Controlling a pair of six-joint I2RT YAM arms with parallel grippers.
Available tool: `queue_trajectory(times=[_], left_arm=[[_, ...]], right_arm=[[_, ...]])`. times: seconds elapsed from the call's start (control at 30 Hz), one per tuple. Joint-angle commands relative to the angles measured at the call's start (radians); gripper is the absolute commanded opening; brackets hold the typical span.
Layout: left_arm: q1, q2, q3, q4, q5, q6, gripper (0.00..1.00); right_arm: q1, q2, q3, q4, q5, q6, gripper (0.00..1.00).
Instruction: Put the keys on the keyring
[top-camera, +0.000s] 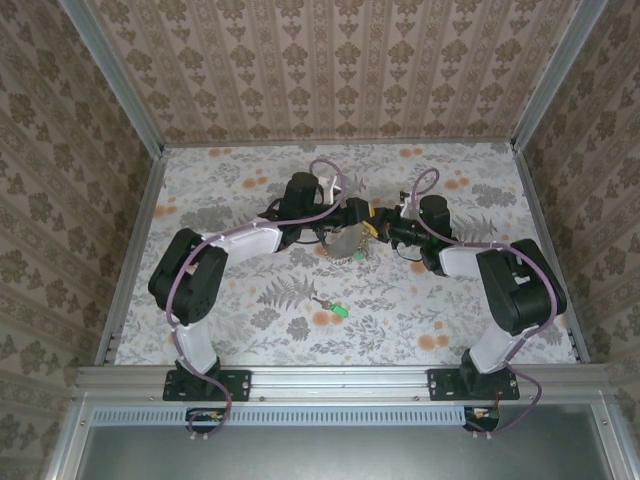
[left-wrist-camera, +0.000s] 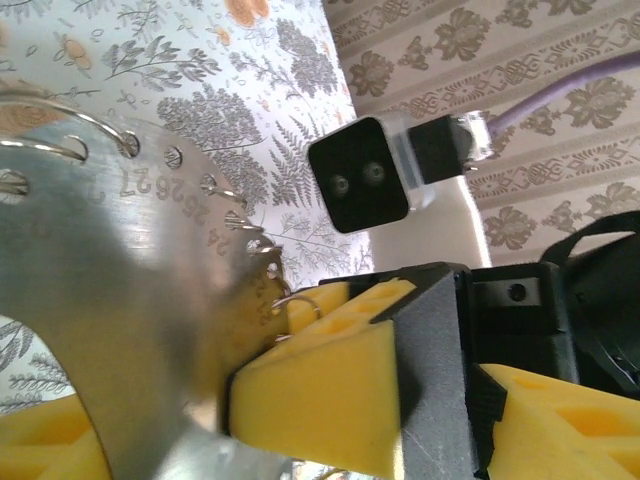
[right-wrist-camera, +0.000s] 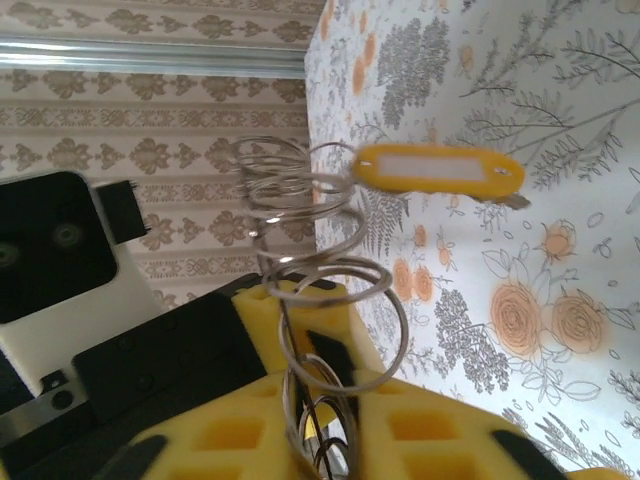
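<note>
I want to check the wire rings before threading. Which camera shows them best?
Right wrist: the wire rings loop in a chain mid-frame, large and clear, one meeting a yellow tag. Left wrist shows a few threaded through holes in a metal plate. Top external gives a tiny dangling strand.

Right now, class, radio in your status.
Right gripper shut on rings, yellow key hanging. Left gripper around plate, grip unclear. Green key on table.

Green key (top-camera: 339, 311) lies loose and apart; yellow key (right-wrist-camera: 437, 170) hangs on silver keyring (right-wrist-camera: 318, 265).
</note>
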Motion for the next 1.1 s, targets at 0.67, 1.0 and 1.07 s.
queue_trajectory(times=[0.67, 1.0, 1.07], left_arm=[[-0.027, -0.046, 0.067, -0.069, -0.075, 0.024, 0.83], [-0.036, -0.06, 0.101, -0.201, -0.112, 0.063, 0.85], [-0.038, -0.064, 0.09, -0.183, -0.115, 0.046, 0.86]], right_arm=[[0.077, -0.262, 0.055, -0.611, 0.359, -0.41, 0.0], [0.112, -0.331, 0.111, -0.744, 0.531, -0.499, 0.0], [0.134, -0.342, 0.123, -0.741, 0.543, -0.525, 0.0]])
